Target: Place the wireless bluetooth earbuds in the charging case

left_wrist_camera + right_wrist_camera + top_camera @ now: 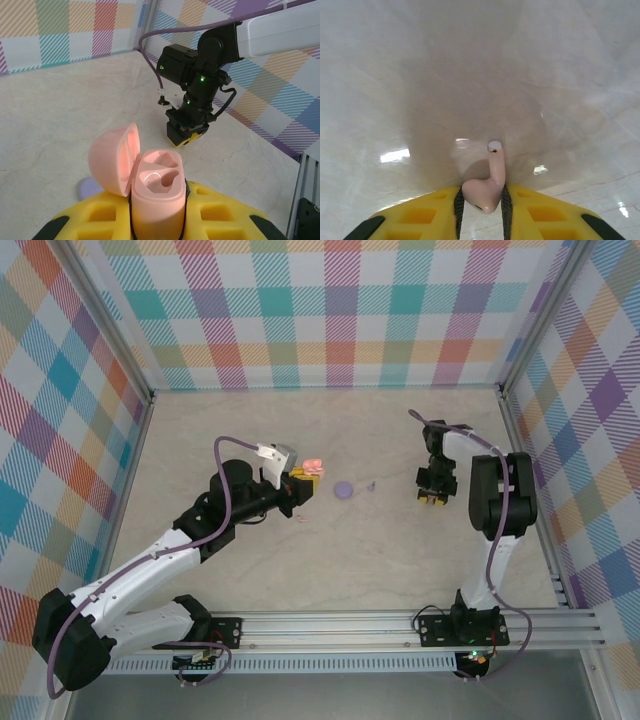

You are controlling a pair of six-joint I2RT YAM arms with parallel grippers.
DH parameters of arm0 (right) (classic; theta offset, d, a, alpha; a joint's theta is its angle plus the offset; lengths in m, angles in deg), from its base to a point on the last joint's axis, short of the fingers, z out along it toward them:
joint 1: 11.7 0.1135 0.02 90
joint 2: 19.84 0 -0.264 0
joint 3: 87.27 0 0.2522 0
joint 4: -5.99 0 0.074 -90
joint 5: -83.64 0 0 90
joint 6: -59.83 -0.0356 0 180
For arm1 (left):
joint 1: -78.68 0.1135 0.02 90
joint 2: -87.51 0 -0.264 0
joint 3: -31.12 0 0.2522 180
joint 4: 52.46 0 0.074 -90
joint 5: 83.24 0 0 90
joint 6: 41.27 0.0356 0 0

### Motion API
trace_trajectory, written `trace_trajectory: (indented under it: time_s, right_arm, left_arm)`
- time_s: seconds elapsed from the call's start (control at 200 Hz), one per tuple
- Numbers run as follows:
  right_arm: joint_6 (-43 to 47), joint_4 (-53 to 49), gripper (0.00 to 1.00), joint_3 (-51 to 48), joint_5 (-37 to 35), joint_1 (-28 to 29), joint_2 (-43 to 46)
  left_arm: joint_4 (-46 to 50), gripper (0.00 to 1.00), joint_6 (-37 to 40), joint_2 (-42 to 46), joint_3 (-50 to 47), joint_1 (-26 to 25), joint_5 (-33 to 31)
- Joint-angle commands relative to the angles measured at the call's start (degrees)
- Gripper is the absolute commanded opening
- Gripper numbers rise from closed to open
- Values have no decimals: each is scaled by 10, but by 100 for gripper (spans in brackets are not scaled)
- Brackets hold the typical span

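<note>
The right end effector (482, 206) pinches a pale pink earbud (489, 187); the left end effector (157, 220) clasps the open pink charging case (156, 192).
We see yellow pads (420, 216) pressing the glossy bud, its stem pointing away over the pale, marble-veined tabletop (380, 570). The rounded case stands upright, lid hinged left. A flat purple round case (344, 490) and a tiny purple earbud (370, 484) lie between the arms, within pastel plaid walls (300, 310).

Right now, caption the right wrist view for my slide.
Yellow fingers pinch a pale pink earbud, its stem pointing away over the pale table.
</note>
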Motion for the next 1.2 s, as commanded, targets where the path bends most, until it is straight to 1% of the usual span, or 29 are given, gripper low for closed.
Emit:
trace_trajectory:
  time_s: [0.0, 0.305, 0.49, 0.565, 0.61, 0.675, 0.755, 0.845, 0.91, 0.965, 1.04, 1.11, 1.195]
  right_arm:
    - [45, 39, 27, 15, 35, 34, -19]
    - [103, 26, 27, 14, 71, 126, 0]
    - [129, 22, 29, 2, 85, 185, 21]
    - [123, 25, 31, -3, 79, 188, 30]
    - [121, 28, 36, -6, 71, 189, 36]
    - [117, 30, 38, -8, 69, 188, 46]
    - [110, 39, 44, -13, 76, 188, 65]
    - [109, 54, 45, -21, 99, 188, 90]
    - [96, 65, 46, -22, 99, 188, 100]
    - [86, 63, 45, -13, 81, 189, 95]
    - [67, 55, 40, 1, 45, 188, 79]
    - [49, 45, 31, 16, 4, 188, 56]
    - [28, 22, 25, 40, -37, 187, 26]
  left_arm:
    - [-15, 15, -5, 10, -3, -7, 9]
    - [-12, 15, -5, 16, -5, -7, 8]
    - [-8, 15, -5, 19, -5, -7, 8]
    - [-6, 15, -4, 21, -6, -7, 7]
    - [-6, 15, -4, 23, -6, -7, 6]
    - [-3, 15, -3, 25, -5, -7, 6]
    - [-1, 15, -1, 26, -5, -7, 6]
    - [-2, 15, -1, 26, -5, -7, 5]
    - [-3, 15, 0, 25, -4, -7, 5]
    - [-4, 15, -1, 24, -2, -7, 7]
    - [-5, 15, -1, 23, -2, -7, 9]
    - [-5, 15, -1, 22, -2, -7, 10]
    - [-5, 15, -1, 22, 0, -7, 10]
